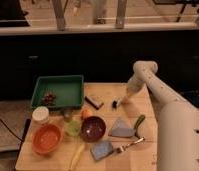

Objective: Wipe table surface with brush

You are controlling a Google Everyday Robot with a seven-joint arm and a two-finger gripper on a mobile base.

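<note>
- The gripper (124, 99) sits at the end of the white arm (158, 95), low over the far right part of the table (143, 145).
- Whether it is spread or pinching cannot be told; its tip runs straight into the brush (116, 104), and the two look joined there.
- The brush lies or stands with its dark head down on the wood, just left of the gripper tip, its pale handle angled up towards the gripper.
- Just left of the brush lies a flat dark-edged block (94, 101).
- A green tray (68, 90) takes the far left corner, with a small dark reddish lump (49, 98) inside.
- Nearer the camera: a white cup (41, 115), an orange bowl (46, 139), a small green cup (72, 128), a dark purple bowl (93, 128) and an orange ball (86, 114) behind it.
- To the right of the purple bowl lies a grey wedge (121, 128), with a green-handled utensil (138, 123) beside it.
- In front: a blue-grey pad (102, 149), a fork (129, 145) and a yellow piece (76, 156).
- The arm's bulky white lower body (180, 135) covers the table's right edge.
</note>
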